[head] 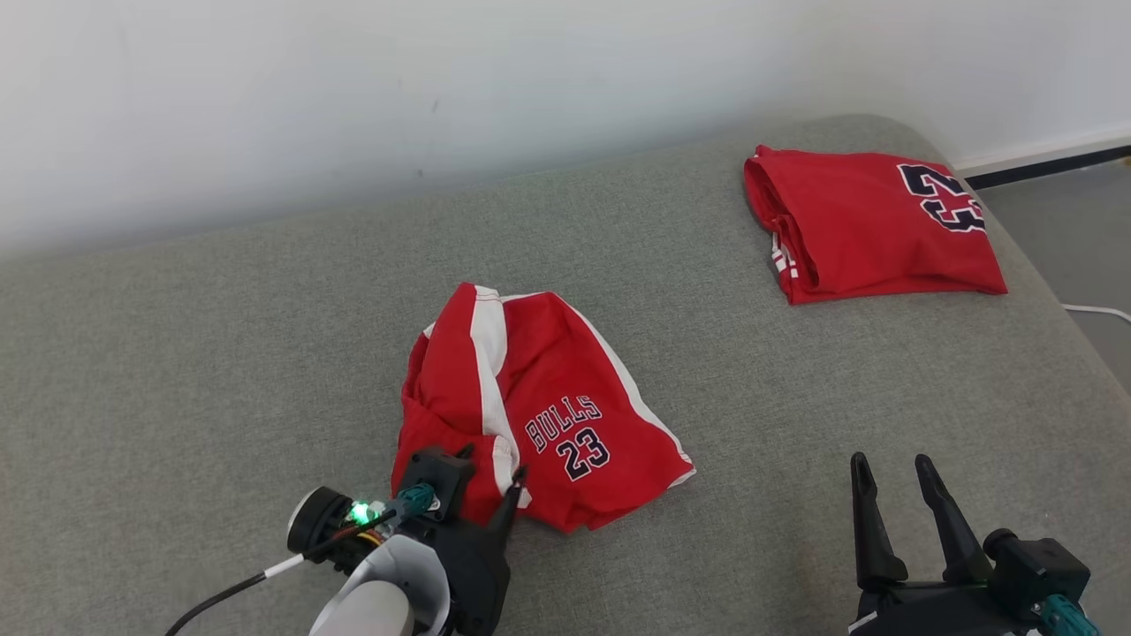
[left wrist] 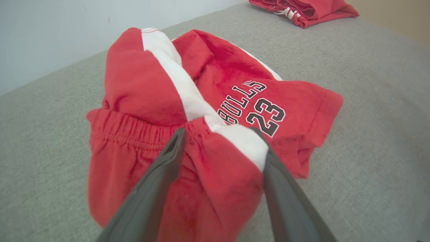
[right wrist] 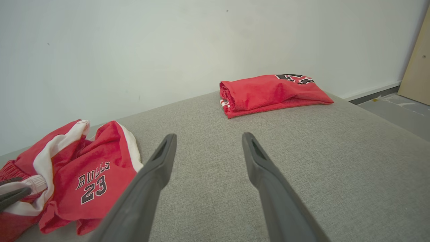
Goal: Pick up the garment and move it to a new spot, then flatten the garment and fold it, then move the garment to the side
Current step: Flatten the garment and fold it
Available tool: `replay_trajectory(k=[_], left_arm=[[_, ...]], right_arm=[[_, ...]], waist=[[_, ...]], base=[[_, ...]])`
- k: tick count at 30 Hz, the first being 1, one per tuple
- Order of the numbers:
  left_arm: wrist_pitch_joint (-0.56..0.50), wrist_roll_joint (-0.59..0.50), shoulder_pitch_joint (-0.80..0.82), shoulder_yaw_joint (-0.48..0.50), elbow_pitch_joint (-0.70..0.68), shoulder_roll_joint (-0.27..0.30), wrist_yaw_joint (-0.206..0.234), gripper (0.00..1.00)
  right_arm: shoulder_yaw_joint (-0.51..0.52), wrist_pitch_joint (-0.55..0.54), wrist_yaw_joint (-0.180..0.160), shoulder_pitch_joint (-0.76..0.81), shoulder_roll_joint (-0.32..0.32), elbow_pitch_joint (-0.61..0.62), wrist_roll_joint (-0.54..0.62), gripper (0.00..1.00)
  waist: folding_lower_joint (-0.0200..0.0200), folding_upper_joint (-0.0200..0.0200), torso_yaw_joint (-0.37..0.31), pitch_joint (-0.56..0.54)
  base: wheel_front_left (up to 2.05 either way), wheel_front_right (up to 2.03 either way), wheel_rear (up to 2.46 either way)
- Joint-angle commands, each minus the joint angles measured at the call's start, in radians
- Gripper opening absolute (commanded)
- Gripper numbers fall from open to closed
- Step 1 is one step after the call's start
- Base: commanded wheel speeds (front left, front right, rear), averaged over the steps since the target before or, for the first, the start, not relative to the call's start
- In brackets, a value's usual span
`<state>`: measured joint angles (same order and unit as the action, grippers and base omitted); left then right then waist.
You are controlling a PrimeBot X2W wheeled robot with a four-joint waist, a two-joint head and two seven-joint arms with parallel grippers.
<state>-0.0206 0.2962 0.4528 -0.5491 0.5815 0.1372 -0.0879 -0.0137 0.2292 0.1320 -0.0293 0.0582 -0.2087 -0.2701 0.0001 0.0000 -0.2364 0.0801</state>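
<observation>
The garment, a pair of red shorts with white side stripes and "BULLS 23" printed on it, lies crumpled in the middle of the grey padded surface. My left gripper is at its near edge, open, with a bunched fold of the elastic waistband between the two fingers. The left wrist view shows the left gripper straddling that red and white fold. My right gripper stands open over bare surface at the lower right, well apart from the garment, nothing between its fingers.
A second red garment, folded, lies at the far right corner of the surface. A pale wall runs along the back. Beyond the right edge is grey floor with a white cable. Bare surface lies left of the shorts.
</observation>
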Motion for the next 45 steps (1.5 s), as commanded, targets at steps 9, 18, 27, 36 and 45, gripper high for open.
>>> replay_trajectory(k=[9,18,27,36,45], left_arm=[[0.108,0.057,-0.059,0.063,-0.041,0.01,0.038,0.0],[0.237,0.132,-0.207,0.155,-0.111,-0.001,0.113,0.0],[0.277,0.154,-0.317,0.174,-0.127,-0.017,0.128,1.0],[0.286,0.103,-0.335,0.259,-0.267,0.016,0.142,1.0],[0.286,0.022,-0.409,0.386,-0.419,0.069,0.126,1.0]], right_arm=[[0.018,0.013,-0.003,0.006,-0.003,0.0,-0.003,1.0],[0.016,0.009,-0.003,0.014,-0.004,0.006,0.004,1.0],[0.029,-0.006,-0.003,0.021,0.004,0.021,0.009,1.0],[0.039,-0.014,-0.003,0.033,0.007,0.03,0.01,1.0],[0.045,-0.013,-0.003,0.051,0.009,0.03,0.006,1.0]], waist=[[-0.0001,0.0,0.054,-0.007],[-0.0001,0.0,0.153,-0.015],[-0.0001,0.0,0.21,-0.02],[-0.0001,0.0,0.231,-0.037],[-0.0001,0.0,0.24,-0.065]], base=[[0.0,0.0,0.0],[0.0,0.0,0.0],[0.0,0.0,0.0],[0.0,0.0,0.0],[0.0,0.0,0.0]])
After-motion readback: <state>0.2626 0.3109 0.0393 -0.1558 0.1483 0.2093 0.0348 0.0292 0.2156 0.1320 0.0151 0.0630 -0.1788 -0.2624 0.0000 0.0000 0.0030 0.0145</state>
